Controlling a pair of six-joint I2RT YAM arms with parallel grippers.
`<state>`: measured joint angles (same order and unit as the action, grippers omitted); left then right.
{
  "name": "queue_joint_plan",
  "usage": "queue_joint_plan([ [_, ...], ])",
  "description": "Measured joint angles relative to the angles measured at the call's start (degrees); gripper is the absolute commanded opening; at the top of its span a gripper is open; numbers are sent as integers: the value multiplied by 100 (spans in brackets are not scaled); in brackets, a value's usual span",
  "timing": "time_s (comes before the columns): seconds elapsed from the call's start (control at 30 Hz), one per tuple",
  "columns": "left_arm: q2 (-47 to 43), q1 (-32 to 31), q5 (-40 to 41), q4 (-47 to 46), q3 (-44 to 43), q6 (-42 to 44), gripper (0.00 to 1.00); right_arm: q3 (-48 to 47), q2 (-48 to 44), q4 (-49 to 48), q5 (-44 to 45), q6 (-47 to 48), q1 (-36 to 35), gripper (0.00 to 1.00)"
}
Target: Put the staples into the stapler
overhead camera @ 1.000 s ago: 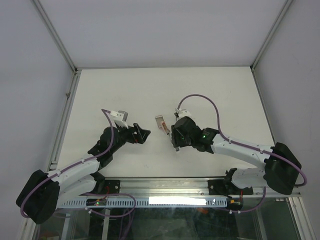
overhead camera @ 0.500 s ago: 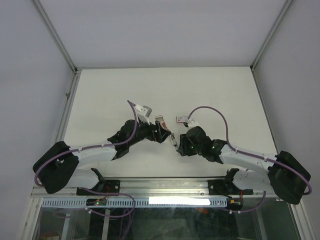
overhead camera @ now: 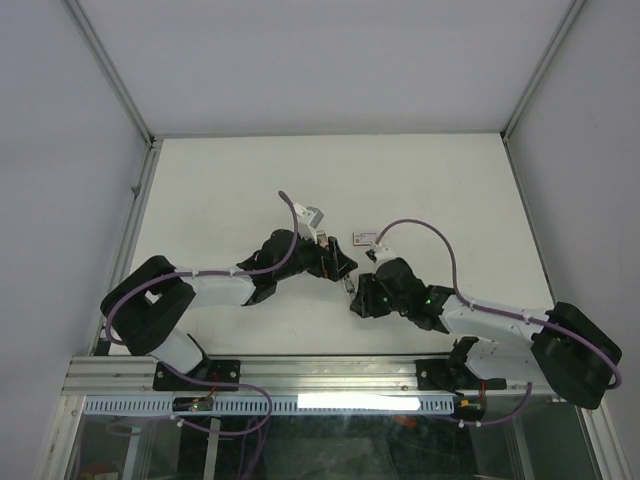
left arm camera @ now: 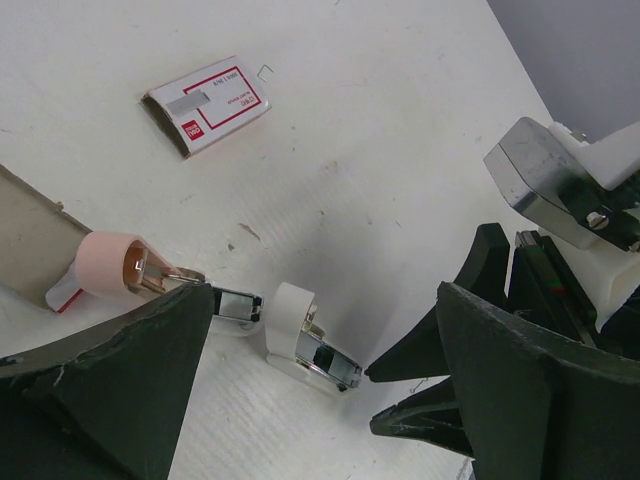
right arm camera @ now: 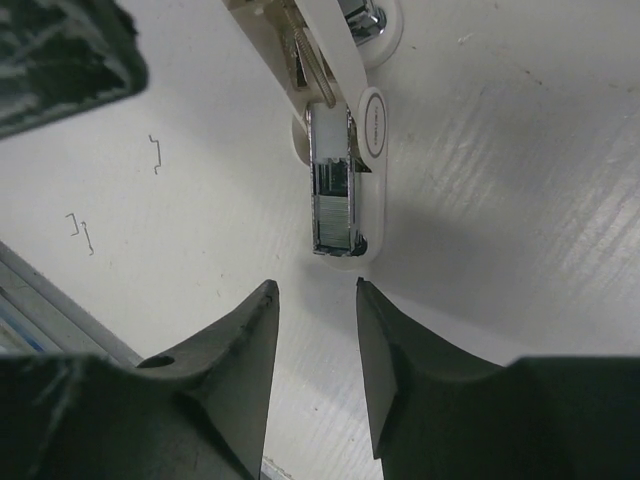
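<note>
A: Item one, left gripper (left arm camera: 322, 290): jaws wide apart, over two tiny hinged plastic staplers, one pink and one white, which lie open on the white table (left arm camera: 400, 120).
B: Handling?
A: Likely light, stiff, slippery, with a floppy hinge. Grip the white one's flanks. Flat red-and-white card staples box (left arm camera: 208, 105): eleven o'clock of it in the left wrist view, well apart. Right gripper (right arm camera: 312, 285): jaws apart, empty.

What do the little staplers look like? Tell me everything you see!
The two staplers are tiny and opened out, lying on the white table. The pink one and the white one look plastic, with shiny metal inside. They lie between the open fingers of the left gripper. The right gripper hovers just short of the white one, not touching it.
</note>
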<state>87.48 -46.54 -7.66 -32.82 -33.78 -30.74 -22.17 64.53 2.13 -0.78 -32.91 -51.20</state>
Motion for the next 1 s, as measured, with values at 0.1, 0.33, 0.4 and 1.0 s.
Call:
queue_joint_plan([
  [0.1,210,0,-107,-24,-94,-26,99,59,74,-131,-33,-28,0,39],
  [0.33,577,-2,-319,-63,-310,-42,99,98,249,-391,-74,-90,0,38],
  [0.4,669,-2,-374,-98,-365,-42,99,101,273,-437,-74,-116,0,38],
  [1.0,769,-63,-966,-800,-13,-273,99,101,380,-588,-42,-173,0,37],
])
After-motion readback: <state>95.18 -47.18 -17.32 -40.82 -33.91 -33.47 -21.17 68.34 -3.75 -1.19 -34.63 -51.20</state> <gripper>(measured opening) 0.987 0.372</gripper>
